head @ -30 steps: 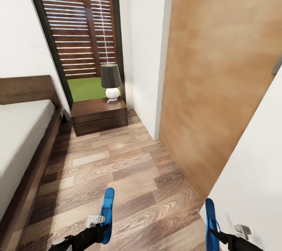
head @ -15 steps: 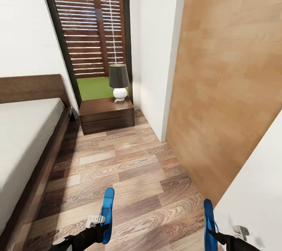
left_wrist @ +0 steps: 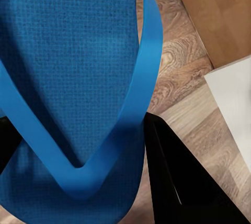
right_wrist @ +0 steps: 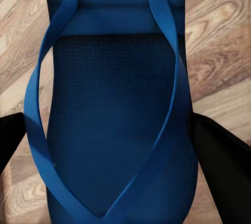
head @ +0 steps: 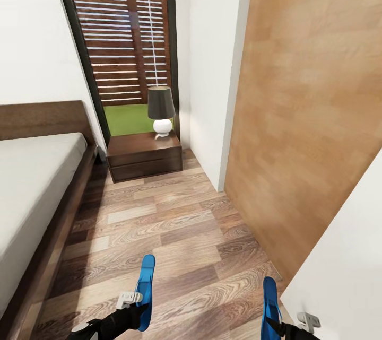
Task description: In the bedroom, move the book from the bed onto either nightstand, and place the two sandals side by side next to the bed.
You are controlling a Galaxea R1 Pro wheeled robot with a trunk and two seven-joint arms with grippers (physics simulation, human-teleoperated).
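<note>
Each gripper holds one bright blue sandal above the wood-plank floor. My left gripper [head: 133,304] is shut on the left sandal [head: 146,287], which stands on edge and points forward; close up, its strap and sole [left_wrist: 73,77] sit between the black fingers [left_wrist: 178,182]. My right gripper [head: 276,325] is shut on the right sandal [head: 270,303], whose sole [right_wrist: 115,103] lies between that gripper's dark fingers [right_wrist: 219,156]. The bed [head: 32,186] runs along the left. A nightstand [head: 143,155] stands beside its headboard. The book is out of view.
A dark-shaded lamp with a white base [head: 161,109] stands on the nightstand before a tall window. A light wood panel [head: 307,106] and a white wall [head: 345,271] close in on the right, leaving a floor strip [head: 175,223] between them and the bed.
The camera swung, shifting the whole view rightward in the picture, then settled. Since then my right gripper with its sandal has moved a little left and lower. The left arm holds still.
</note>
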